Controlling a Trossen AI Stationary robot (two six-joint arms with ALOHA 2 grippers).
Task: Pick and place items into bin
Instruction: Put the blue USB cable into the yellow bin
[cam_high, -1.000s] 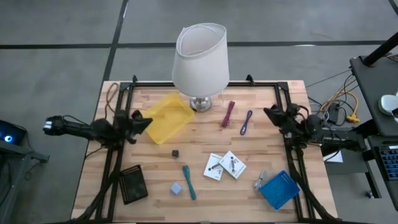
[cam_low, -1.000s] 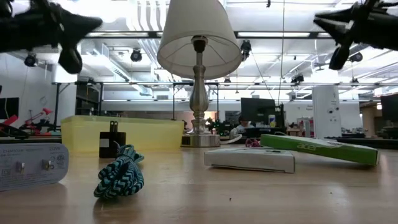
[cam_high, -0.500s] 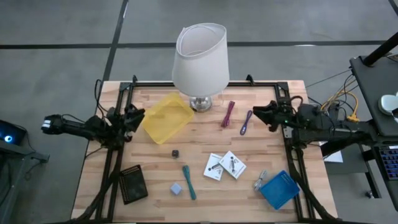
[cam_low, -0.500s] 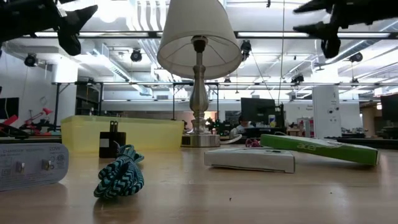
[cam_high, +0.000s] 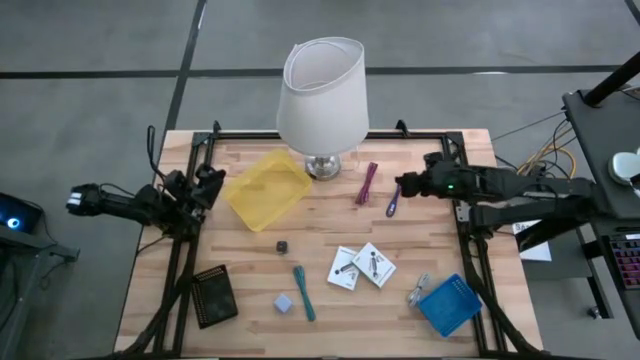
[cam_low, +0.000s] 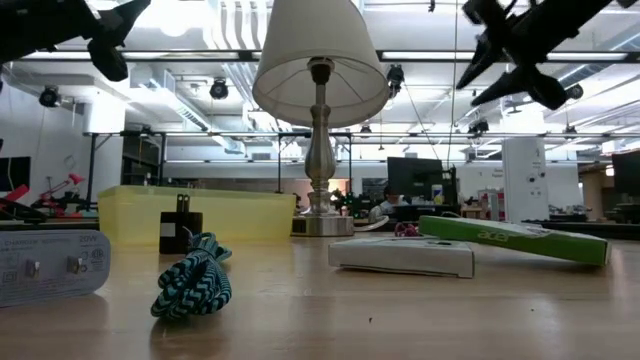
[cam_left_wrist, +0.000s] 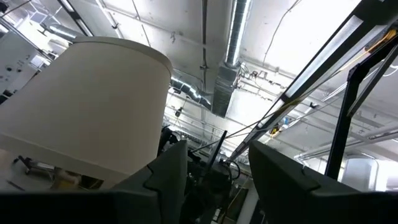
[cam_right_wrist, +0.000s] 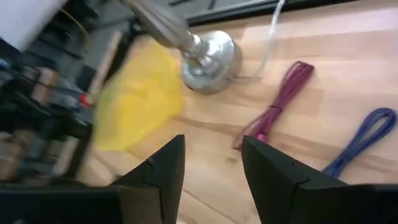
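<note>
While the left gripper (cam_high: 208, 186) has drawn back to the table's left edge, its pincer has gone from closed to moderately parted and holds nothing. Just beside it the yellow bin (cam_high: 268, 188) is without any item, so the task has barely begun. Nearer the front lie the dark cube (cam_high: 283, 246), lavender cube (cam_high: 284, 302), teal cord (cam_high: 303, 292) and two white cards (cam_high: 360, 266), all untouched. Past the lamp (cam_high: 322, 90), the magenta cord (cam_high: 367, 183) and purple cord (cam_high: 393, 207) lie side by side. The right gripper (cam_high: 405, 185) has swung in from the right edge and hangs over the purple cord's far end, pincer parted and empty; I judge the magenta cord its first pick. The table (cam_high: 330, 225) is pale wood planks in a black frame; behind is a workshop with ceiling ducts and strip lights
</note>
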